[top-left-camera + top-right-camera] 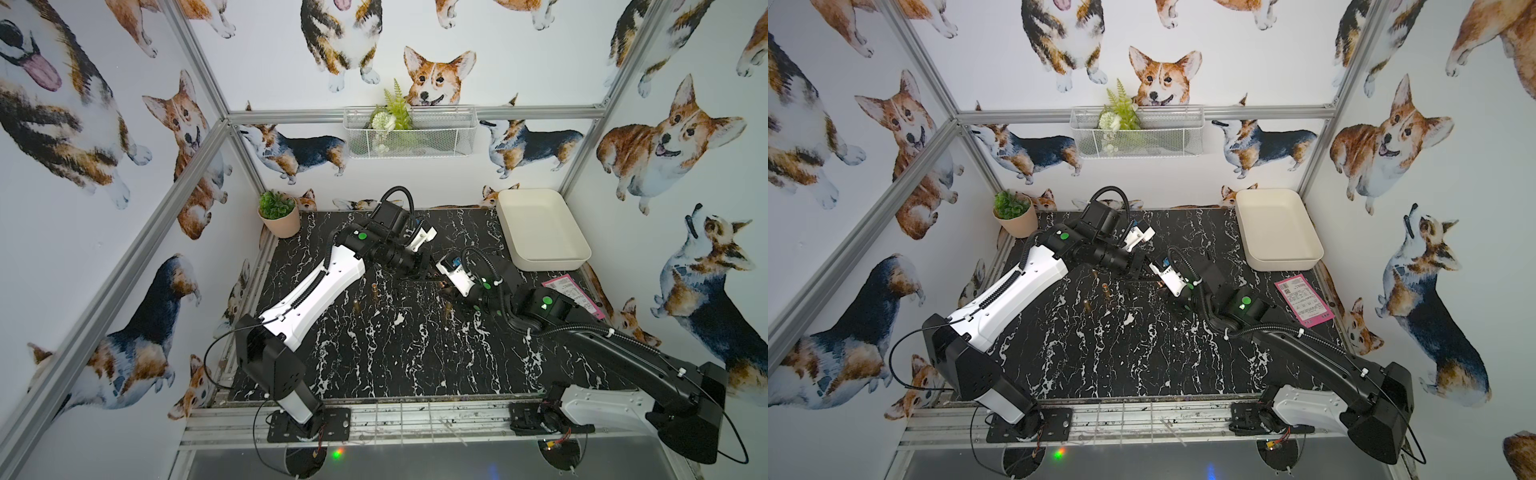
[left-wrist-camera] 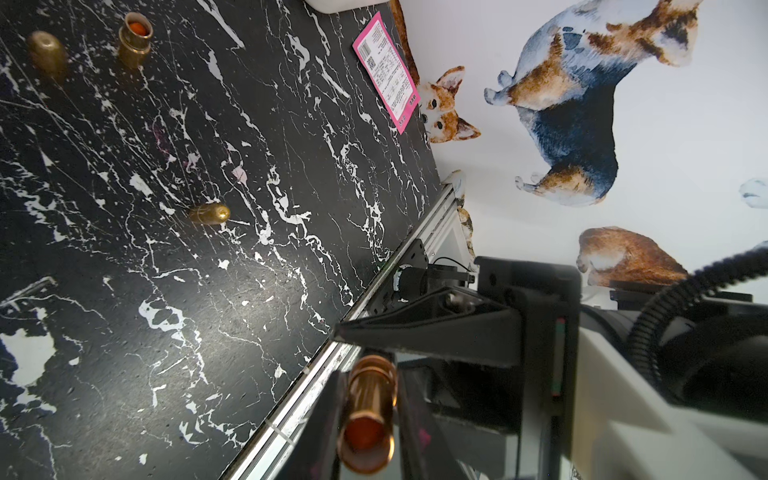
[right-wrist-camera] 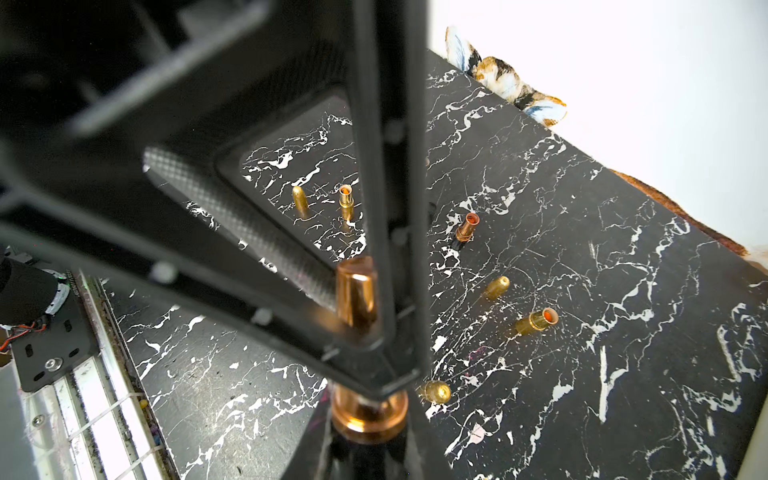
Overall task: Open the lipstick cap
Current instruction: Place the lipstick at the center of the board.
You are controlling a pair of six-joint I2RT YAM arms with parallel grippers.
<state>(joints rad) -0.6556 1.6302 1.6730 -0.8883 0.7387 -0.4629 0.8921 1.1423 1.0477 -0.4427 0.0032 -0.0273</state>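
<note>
**Lipstick held in mid-air between two arms**, above the middle of the black, white-veined, marble-look table. The right gripper has its jaws pressed onto the flared copper base of the lipstick. The left gripper pinches the lipstick cap, with one cross-hatched pad flat against its side. Cap and base look joined, so the step in hand is judged to be the two-handed grip just before separation. The next move calls for a straight pull along the tube's axis, the arms drawing apart without going off-line. The polished metal looks slick, and a slanted pull could let the cap slide through the pads. The cap is a smooth, mirror-bright copper cylinder with a flat end. Scattered on the table below are rounded gold caps and opened tubes showing orange-red cores.
</note>
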